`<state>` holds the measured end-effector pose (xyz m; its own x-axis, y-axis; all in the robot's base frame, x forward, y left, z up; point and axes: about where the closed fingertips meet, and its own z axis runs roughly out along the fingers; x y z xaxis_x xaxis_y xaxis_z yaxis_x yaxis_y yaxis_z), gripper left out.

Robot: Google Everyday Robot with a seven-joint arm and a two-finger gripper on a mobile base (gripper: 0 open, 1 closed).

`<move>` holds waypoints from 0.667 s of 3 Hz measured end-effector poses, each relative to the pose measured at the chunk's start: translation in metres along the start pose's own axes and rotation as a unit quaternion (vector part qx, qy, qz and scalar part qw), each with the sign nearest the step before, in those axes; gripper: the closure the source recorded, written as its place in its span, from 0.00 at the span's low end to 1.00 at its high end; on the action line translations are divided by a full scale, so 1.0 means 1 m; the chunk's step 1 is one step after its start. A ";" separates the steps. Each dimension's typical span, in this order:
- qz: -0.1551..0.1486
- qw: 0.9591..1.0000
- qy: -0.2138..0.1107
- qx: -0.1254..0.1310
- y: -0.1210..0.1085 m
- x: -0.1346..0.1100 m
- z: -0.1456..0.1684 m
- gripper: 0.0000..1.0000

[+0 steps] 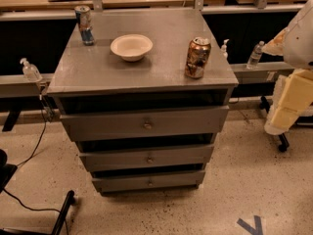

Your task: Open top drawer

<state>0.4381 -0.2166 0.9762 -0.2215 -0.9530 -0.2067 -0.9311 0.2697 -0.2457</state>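
Observation:
The top drawer point(144, 124) is the widest of three flat grey drawer fronts on a grey cabinet in the middle of the camera view. It has a small round dull knob point(147, 125) at its centre. A dark gap runs between its upper edge and the cabinet top point(161, 75). The middle drawer point(146, 158) and bottom drawer point(149, 181) lie below it. My gripper point(292, 102), cream-yellow under the white arm point(299, 33), hangs at the right edge, well to the right of the cabinet and touching nothing.
On the cabinet top stand a white bowl point(131, 46), a blue-red can point(84, 25) and a brown can point(197, 58) near the front right. Bottles point(30, 70) point(255, 55) stand on rails behind. A black chair leg point(63, 214) and cable lie at bottom left.

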 end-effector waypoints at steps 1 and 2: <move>0.000 1.000 0.000 0.000 0.000 0.000 0.000 0.00; 0.013 0.999 -0.027 -0.025 0.016 -0.009 0.032 0.00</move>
<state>0.4350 -0.1990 0.9437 -0.2311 -0.9365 -0.2637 -0.9391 0.2856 -0.1913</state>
